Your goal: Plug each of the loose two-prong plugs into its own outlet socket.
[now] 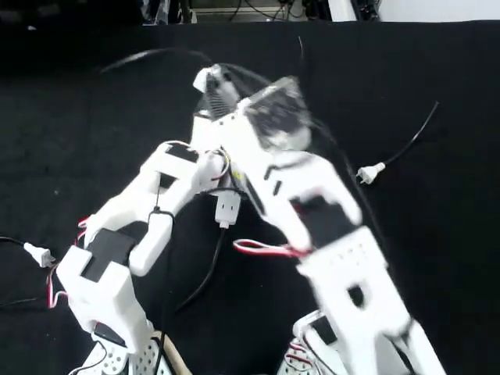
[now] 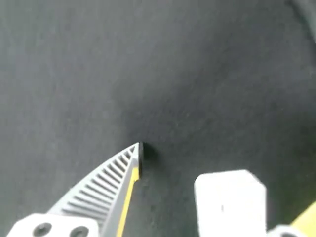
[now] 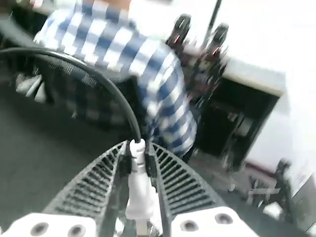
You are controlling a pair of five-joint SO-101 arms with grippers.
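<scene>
right gripper [image 3: 140,148]: jaws clamped on a white plug [image 3: 138,190], held up in the air
left gripper [image 2: 197,168]: jaws apart, low over the black cloth [image 2: 148,74], next to a white block [image 2: 229,202], maybe a socket
step: looks like carry-to-socket, so next the prongs need squaring with the slots

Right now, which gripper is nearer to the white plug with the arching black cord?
Right. The right gripper is clamped around the plug; the left gripper is down at the black cloth, apart from it.

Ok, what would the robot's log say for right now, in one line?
right gripper: shut on white plug | loose plug: lying on black cloth, not plugged in
</scene>
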